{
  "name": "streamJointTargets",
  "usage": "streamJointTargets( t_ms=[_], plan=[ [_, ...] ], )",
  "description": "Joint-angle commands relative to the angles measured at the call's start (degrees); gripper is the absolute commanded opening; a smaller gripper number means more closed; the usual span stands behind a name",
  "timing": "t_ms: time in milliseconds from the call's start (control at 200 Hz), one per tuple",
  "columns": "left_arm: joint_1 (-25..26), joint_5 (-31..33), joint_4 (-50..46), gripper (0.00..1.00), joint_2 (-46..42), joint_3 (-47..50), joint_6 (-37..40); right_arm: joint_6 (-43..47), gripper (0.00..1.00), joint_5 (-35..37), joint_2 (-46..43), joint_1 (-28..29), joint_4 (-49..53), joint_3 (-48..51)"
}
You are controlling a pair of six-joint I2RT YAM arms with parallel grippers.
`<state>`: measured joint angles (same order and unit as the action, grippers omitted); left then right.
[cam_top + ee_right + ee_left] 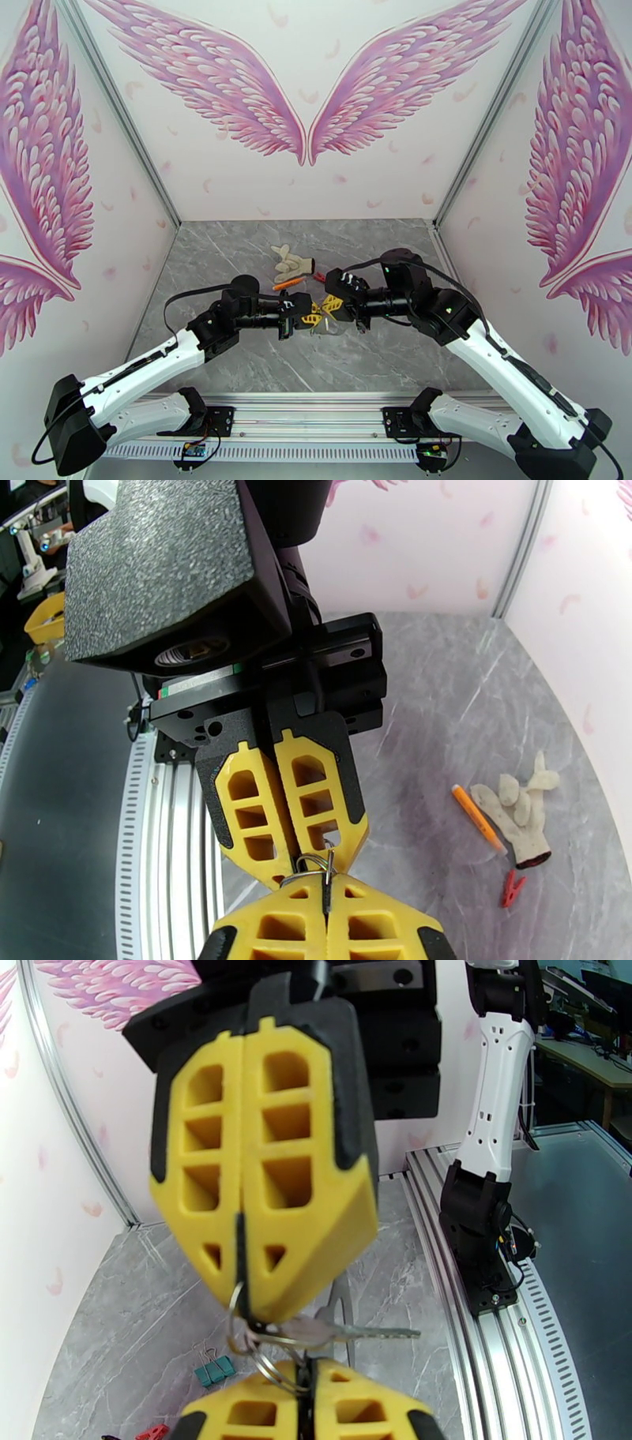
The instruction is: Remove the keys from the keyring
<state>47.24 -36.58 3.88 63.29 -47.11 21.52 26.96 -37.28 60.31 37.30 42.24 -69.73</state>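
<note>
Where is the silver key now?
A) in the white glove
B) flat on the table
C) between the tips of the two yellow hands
C: the left hand, shut on a ring, and the right hand, shut on the dark keyring, meet tip to tip with the key between.

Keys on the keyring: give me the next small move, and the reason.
Probably ease the left gripper back slightly, drawing the small ring along the keyring. Both jaws are shut: the right gripper pinches the dark keyring, the left pinches the ring, and the keys hang between them.
</note>
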Motion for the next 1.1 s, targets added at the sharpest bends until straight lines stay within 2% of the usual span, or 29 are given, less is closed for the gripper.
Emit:
streamJointTargets(
  t_ms=[0, 285, 575, 795, 990, 1095],
  plan=[
    [-0.48, 1.30, 1.92, 0.06, -1.08, 0.23, -0.96, -0.33, 0.00, 0.25, -0.81, 1.34, -0.35, 0.63],
    [-2.80, 3.44, 3.45, 0.00, -1.02, -0.79, -4.52, 0.46, 0.00, 3.52, -0.38, 4.79, 1.89, 1.31],
    [-4.43, 0.57, 3.00, 0.00, 0.22, -3.43, -6.96, 1.08, 0.00, 8.40, 2.48, 7.93, 2.58, 1.78],
    [-4.48, 0.89, 1.88, 0.00, 0.32, -3.71, -6.93, 1.43, 0.00, 12.05, 3.72, 8.79, 2.02, 1.85],
    [-4.52, 0.76, 2.36, 0.05, -0.43, -1.65, -7.36, 1.00, 0.00, 11.06, 3.35, 5.88, 1.83, 0.30],
    [-4.52, 0.58, 1.55, 0.18, -1.21, -0.57, -7.25, -0.67, 0.00, 10.55, 2.55, 3.94, -1.24, 1.15]
  ],
)
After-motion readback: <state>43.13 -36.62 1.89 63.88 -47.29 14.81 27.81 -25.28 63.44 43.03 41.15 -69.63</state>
